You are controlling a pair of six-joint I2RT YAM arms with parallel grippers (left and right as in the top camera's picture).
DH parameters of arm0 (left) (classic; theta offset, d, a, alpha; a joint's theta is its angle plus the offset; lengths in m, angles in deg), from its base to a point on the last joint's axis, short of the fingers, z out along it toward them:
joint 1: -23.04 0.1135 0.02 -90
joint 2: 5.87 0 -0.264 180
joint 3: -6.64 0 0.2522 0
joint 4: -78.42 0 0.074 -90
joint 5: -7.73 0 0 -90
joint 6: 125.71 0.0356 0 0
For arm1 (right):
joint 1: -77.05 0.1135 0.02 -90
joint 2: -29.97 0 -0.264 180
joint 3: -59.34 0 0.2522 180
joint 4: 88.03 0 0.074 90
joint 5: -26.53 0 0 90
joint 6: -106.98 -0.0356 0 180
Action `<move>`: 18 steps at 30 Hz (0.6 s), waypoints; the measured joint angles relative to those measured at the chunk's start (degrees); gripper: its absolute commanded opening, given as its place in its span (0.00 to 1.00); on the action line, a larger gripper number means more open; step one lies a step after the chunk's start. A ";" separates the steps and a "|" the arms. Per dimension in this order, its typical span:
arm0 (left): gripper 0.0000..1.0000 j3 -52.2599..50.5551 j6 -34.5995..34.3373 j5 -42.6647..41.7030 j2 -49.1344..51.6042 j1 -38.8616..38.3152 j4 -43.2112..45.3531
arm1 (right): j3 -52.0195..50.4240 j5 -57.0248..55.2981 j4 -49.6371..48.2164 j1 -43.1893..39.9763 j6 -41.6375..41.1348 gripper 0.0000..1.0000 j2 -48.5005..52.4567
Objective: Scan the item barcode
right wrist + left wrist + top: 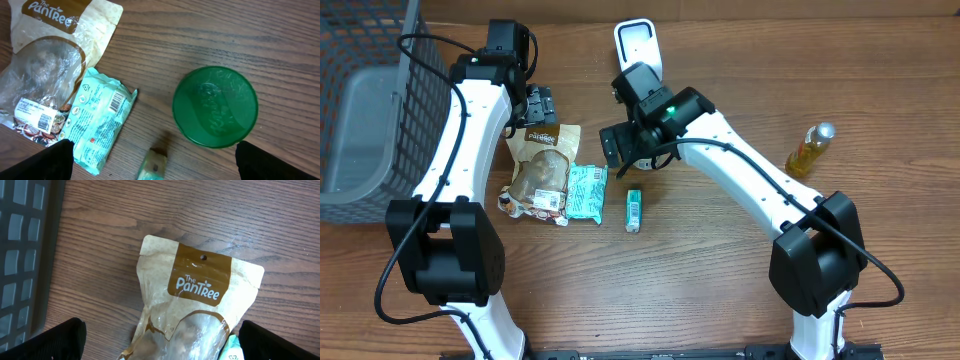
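My left jaws hang spread over the brown pouch [200, 295]; my right jaws, spread too, hang above the teal packet [100, 125] and green lid [215, 106].

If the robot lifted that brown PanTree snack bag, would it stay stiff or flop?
The PanTree bag is creased film with a crinkled clear window, so it would probably sag. It looks fairly flat, so likely light. Pushed, it should slide rather than roll.

overhead looks straight down; close wrist views share the pouch [200, 295]
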 measured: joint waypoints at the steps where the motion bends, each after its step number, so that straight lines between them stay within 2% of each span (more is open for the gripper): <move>1: 1.00 0.00 0.00 0.00 0.00 0.00 0.00 | 0.02 -0.39 -0.04 0.20 0.02 1.00 0.00; 18: 1.00 0.00 0.02 0.00 0.00 0.00 0.00 | 0.00 -4.44 -0.74 0.17 0.02 1.00 0.00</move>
